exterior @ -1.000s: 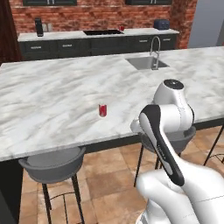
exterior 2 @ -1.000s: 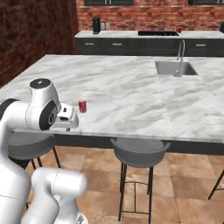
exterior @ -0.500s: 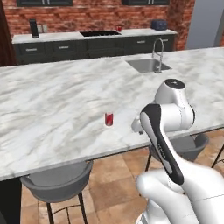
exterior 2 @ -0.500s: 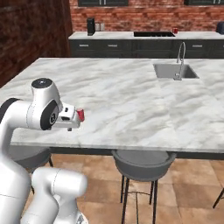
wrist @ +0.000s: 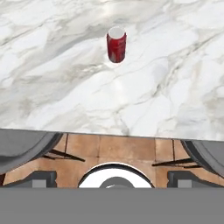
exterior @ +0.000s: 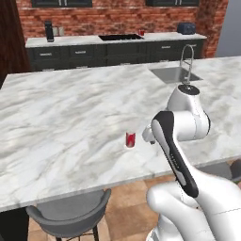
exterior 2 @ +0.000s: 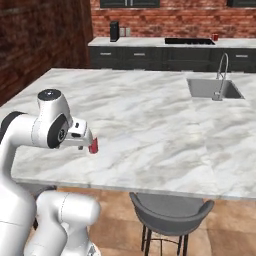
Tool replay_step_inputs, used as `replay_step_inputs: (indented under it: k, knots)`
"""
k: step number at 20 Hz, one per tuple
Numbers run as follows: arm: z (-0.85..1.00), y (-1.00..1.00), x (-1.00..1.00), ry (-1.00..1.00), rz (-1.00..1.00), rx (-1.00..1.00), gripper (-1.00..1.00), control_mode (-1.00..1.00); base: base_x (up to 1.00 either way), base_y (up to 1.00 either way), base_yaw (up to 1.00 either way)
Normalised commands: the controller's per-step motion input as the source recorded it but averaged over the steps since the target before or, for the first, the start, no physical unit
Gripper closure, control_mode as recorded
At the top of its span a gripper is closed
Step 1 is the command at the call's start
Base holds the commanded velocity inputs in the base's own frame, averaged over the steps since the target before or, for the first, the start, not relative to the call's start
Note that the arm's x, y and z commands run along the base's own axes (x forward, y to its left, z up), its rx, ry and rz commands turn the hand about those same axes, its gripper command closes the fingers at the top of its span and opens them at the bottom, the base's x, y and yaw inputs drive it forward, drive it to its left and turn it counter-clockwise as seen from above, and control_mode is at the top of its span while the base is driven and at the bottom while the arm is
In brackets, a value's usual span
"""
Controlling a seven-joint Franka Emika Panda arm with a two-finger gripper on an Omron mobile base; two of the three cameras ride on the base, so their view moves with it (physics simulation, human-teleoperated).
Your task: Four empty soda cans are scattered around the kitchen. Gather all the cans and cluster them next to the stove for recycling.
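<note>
Approaching first pickup. Left base view: soda can (exterior: 130,139) upright on marble island (exterior: 70,117), near front edge; stove (exterior: 121,36) on far counter. Right base view: gripper (exterior 2: 84,140) beside can, jaw state can't tell. Hand view: can ahead. Next: reach forward, descend, grasp.

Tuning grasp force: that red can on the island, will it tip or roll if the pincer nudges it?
The soda can stands upright, taller than wide, so a high nudge would probably tip it. Once down, its round body would likely roll on the smooth marble island. It looks small and thin-walled, so probably light and apt to skid.
</note>
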Motion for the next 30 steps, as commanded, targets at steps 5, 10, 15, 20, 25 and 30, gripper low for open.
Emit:
replay_step_inputs:
  k: [5,10,15,20,25,30]
  knots:
    - [0.00,0.00,0.00,0.00,0.00,0.00,-1.00,1.00,0.50,0.00,0.11]
    - [-0.05,0.00,0.15,0.00,0.00,0.00,-1.00,-1.00,0.20,0.00,0.00]
    - [-0.18,0.00,0.52,0.00,0.01,0.00,-1.00,-1.00,0.00,0.00,0.00]
    - [-0.22,0.02,0.41,0.04,0.01,0.00,-1.00,-1.00,0.00,0.00,0.00]
    - [-0.20,0.04,0.32,0.09,0.01,0.00,-1.00,-1.00,0.00,0.00,0.00]
    - [-0.22,0.06,0.27,0.06,0.01,0.00,-1.00,-1.00,0.00,0.00,0.00]
